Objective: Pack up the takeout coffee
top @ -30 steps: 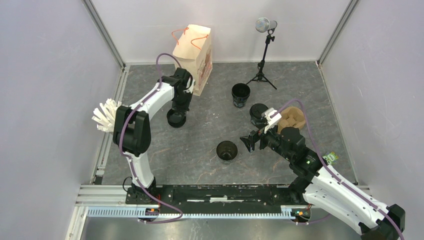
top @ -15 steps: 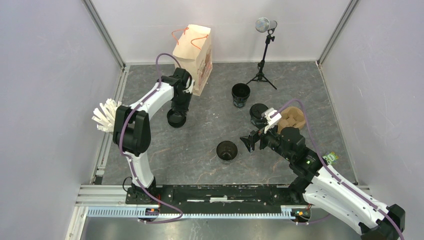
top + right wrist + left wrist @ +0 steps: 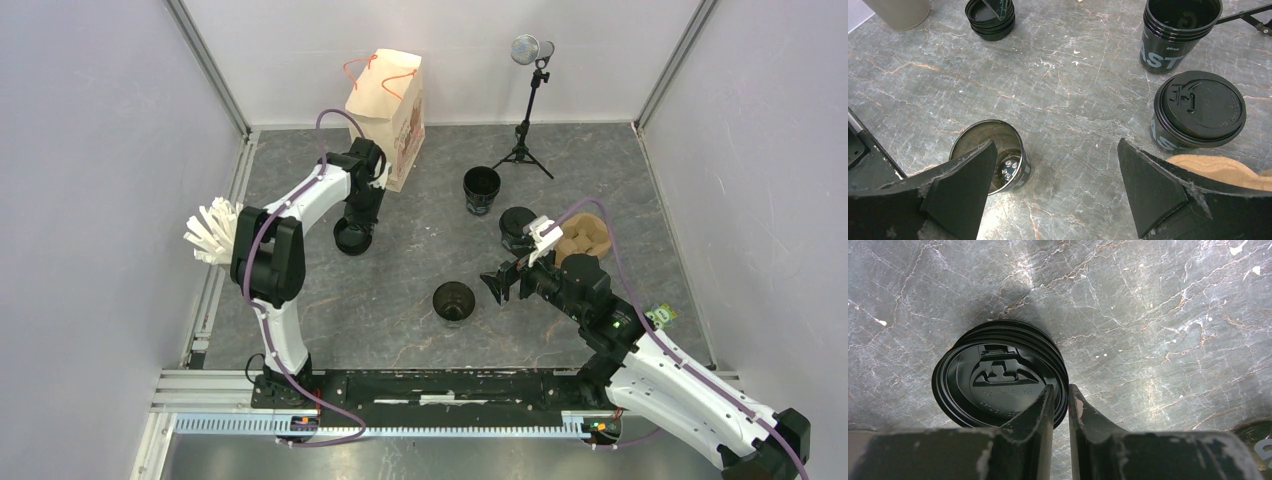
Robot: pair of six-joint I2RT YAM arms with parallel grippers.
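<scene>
Left gripper is down at the stack of lids on the table, near the paper bag. Its fingers are pinched on the rim of the top lid (one finger over the lid, the other outside it).

Right gripper is spread wide and holds nothing. It hangs over the table between the uncapped cup and the capped cup. The capped cup stands upright, just beside the pulp carrier. Nested empty cups stand upright farther back, apart from both.
</scene>
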